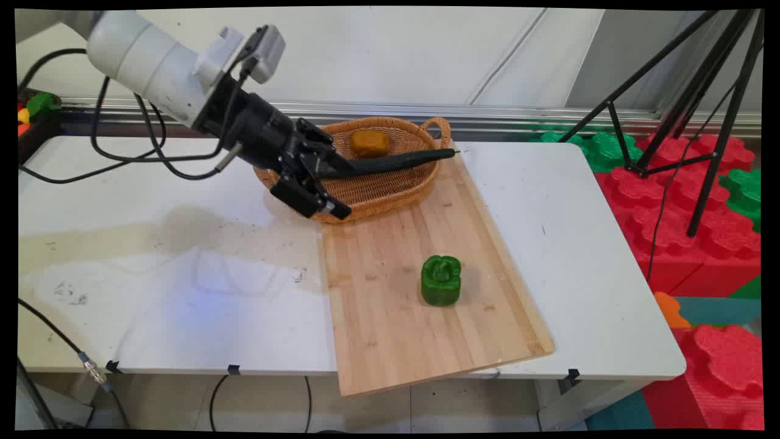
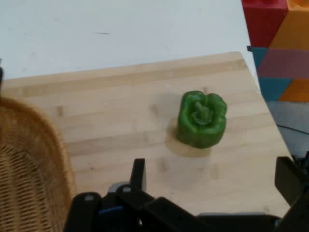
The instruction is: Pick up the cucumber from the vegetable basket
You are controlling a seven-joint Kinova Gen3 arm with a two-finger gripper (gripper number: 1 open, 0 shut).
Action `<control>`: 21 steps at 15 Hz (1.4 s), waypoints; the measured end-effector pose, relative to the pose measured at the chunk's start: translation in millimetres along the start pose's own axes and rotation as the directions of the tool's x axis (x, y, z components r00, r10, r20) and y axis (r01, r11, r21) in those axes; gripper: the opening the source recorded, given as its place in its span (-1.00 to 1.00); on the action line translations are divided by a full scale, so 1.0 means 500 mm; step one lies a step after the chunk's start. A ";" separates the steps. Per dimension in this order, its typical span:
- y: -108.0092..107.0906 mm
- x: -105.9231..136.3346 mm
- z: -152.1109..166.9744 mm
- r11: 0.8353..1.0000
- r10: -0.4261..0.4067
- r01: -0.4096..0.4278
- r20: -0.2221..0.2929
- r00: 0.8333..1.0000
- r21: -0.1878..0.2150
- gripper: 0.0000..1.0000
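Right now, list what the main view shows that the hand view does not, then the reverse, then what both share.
Only the main view shows the dark green cucumber lying over the basket, an orange-brown item inside the basket, the black tripod, and the whole table. Only the hand view shows the pepper's stem top close up. Both show the green bell pepper, the wooden cutting board, the wicker basket, the open gripper and coloured foam blocks.

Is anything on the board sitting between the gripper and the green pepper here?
Nothing visible does. The gripper hangs open over the near rim of the basket, and the green pepper stands alone on the wooden board, with only bare board between them. The basket's contents lie behind the gripper, not toward the pepper.
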 end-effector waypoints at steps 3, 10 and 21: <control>-0.013 -0.005 -0.019 0.999 -0.012 0.012 0.006 1.000 0.036 1.00; -0.074 -0.039 -0.048 0.990 -0.016 0.007 0.066 0.998 0.142 1.00; -0.235 -0.089 -0.004 0.978 0.037 -0.057 0.102 0.994 0.201 1.00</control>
